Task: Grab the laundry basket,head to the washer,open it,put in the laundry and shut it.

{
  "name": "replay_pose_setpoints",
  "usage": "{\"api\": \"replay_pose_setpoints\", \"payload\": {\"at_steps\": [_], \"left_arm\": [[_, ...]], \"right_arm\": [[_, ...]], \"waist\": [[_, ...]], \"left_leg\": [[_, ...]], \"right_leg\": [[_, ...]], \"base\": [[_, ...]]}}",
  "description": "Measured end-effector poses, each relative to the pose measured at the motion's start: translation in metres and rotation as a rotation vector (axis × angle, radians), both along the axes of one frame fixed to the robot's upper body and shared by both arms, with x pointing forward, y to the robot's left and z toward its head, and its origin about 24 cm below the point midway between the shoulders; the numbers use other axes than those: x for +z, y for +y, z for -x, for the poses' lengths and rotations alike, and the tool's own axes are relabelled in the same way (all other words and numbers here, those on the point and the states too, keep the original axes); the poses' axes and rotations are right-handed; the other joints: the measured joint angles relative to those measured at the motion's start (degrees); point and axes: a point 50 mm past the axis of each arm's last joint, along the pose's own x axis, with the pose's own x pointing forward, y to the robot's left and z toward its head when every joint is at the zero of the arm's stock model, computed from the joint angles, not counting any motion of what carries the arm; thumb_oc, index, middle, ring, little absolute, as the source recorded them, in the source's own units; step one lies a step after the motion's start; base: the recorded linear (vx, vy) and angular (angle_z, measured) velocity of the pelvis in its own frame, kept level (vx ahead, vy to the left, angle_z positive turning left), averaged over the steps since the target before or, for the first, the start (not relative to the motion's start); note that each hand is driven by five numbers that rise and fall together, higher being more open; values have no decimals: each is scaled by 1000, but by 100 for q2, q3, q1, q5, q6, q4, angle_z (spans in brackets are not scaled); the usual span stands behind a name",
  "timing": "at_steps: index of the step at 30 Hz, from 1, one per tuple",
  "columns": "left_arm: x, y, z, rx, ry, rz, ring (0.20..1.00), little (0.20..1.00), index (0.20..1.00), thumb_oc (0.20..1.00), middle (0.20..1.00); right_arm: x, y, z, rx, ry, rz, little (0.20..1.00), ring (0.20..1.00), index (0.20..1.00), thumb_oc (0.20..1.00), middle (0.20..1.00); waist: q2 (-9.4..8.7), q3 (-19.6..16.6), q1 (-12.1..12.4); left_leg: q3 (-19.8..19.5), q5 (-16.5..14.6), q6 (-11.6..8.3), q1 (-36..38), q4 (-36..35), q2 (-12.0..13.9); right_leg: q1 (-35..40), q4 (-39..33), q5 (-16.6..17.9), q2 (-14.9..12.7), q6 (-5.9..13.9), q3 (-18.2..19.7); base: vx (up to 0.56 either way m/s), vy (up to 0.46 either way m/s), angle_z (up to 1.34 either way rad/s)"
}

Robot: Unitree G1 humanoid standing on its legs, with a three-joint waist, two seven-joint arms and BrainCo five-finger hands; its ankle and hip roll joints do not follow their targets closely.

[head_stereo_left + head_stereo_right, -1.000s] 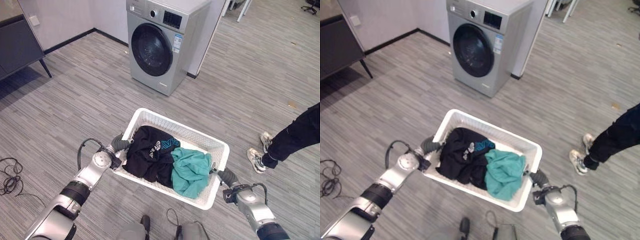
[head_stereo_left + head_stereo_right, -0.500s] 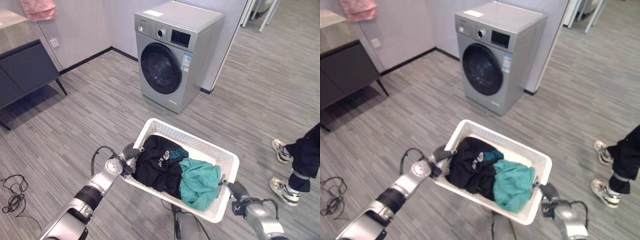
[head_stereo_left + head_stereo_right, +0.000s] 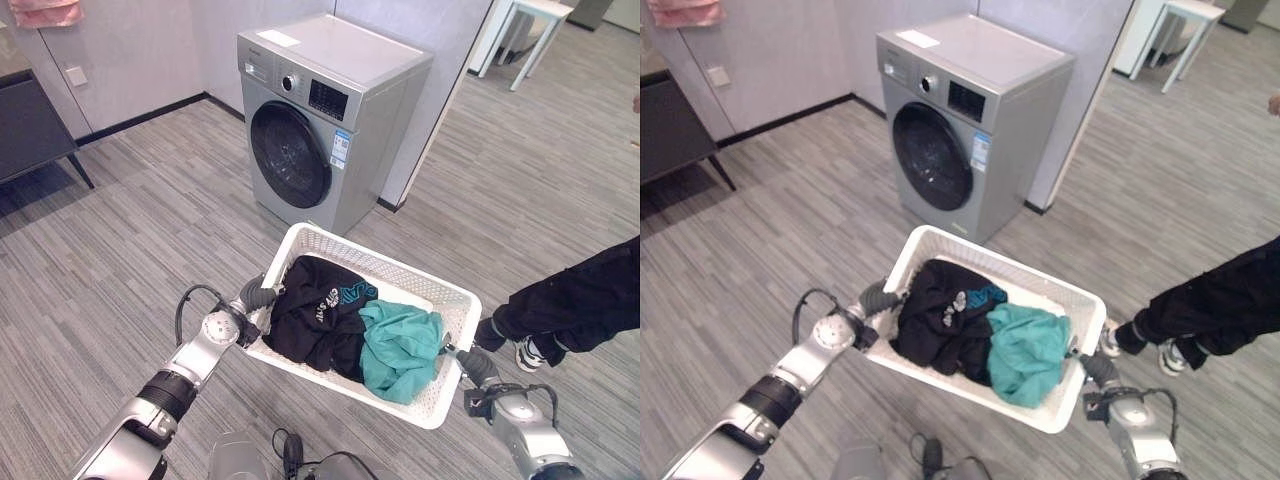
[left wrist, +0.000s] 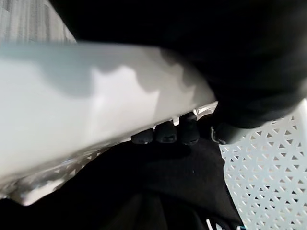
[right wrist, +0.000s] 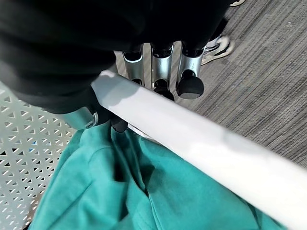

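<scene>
The left hand (image 3: 255,297) had its fingers (image 4: 168,135) curled under the rim of the white laundry basket (image 3: 300,236) at its left end, dark tips hooked inside against the black garment (image 3: 320,310). At the right end, the right hand (image 3: 478,364) clamped the rim too, fingers (image 5: 191,72) outside it and thumb inside, beside the teal garment (image 3: 400,345). The basket hung between both hands above the grey floor (image 3: 130,230). To the right stood a person's leg (image 3: 570,305). Beyond the basket stood the washer (image 3: 320,110), its door closed.
</scene>
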Motion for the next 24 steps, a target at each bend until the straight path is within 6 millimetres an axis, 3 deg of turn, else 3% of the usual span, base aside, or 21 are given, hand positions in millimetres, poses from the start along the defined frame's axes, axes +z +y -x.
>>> {"api": "replay_pose_setpoints", "payload": {"at_steps": [2, 7, 10, 11, 13, 14, 15, 16, 19, 24], "left_arm": [[-5, 5, 1, 18, 21, -15, 200, 200, 200, 200, 200], [-5, 7, 1, 20, 20, -21, 200, 200, 200, 200, 200], [-2, 8, -1, 19, 9, -24, 200, 200, 200, 200, 200], [-2, 10, -1, 19, 7, -28, 200, 200, 200, 200, 200], [-3, 11, 0, 19, 9, -35, 200, 200, 200, 200, 200], [-3, 11, 0, 22, 12, -29, 200, 200, 200, 200, 200], [-3, 11, 0, 24, 13, -21, 200, 200, 200, 200, 200], [1, 12, -2, 28, 0, -15, 200, 200, 200, 200, 200], [2, 14, -2, 30, -6, -17, 200, 200, 200, 200, 200], [2, 14, -2, 29, -6, -17, 200, 200, 200, 200, 200]], "right_arm": [[-7, 7, 3, -6, 18, -24, 200, 200, 200, 200, 200], [-13, 13, 7, -11, 34, -44, 200, 200, 200, 200, 200], [-12, 13, 4, -15, 25, -43, 200, 200, 200, 200, 200], [-11, 14, 2, -13, 21, -43, 200, 200, 200, 200, 200], [-14, 15, 1, -21, 31, -50, 200, 200, 200, 200, 200], [-13, 15, -3, -22, 27, -50, 200, 200, 200, 200, 200], [-12, 15, -4, -22, 23, -48, 200, 200, 200, 200, 200], [-10, 17, -8, -18, 8, -50, 200, 200, 200, 200, 200], [-8, 17, -11, -15, -2, -50, 200, 200, 200, 200, 200], [-9, 18, -10, -17, -1, -53, 200, 200, 200, 200, 200]], "waist": [[80, 44, 19], [44, 44, 32], [26, 30, 31], [45, 20, 15], [18, 22, 35], [116, 44, 49], [142, 28, 75], [122, -11, 117], [242, -83, 170], [243, -107, 214]], "left_leg": [[-167, 170, -107, 2, -714, -192], [-117, 290, -7, 371, -725, -434], [46, 466, 270, 688, -985, -594], [21, 894, 671, 770, -1098, -663], [15, 965, 614, 947, -1228, -703], [7, 952, 639, 1106, -1317, -678], [19, 929, 649, 1139, -1335, -712], [34, 851, 627, 1134, -1338, -872], [58, 794, 582, 1104, -1395, -967], [100, 814, 623, 1098, -1422, -1101]], "right_leg": [[411, -436, 160, 105, 6, 67], [931, -821, 213, 231, -46, 257], [1027, -908, 177, 222, 14, 378], [1066, -904, 113, 242, 116, 381], [1098, -760, 48, 182, 272, 386], [940, -307, -307, 103, 524, 395], [893, -258, -401, -14, 586, 391], [984, -594, -265, -260, 490, 347], [1014, -712, -149, -354, 501, 364], [1029, -785, -128, -493, 585, 368]], "base": [[258, 139, -34], [175, 121, -25], [102, 101, -14], [99, 104, 4], [68, 79, 7], [83, 93, -1], [88, 92, -2], [49, 46, 1], [32, 60, 1], [14, 40, 1]]}}
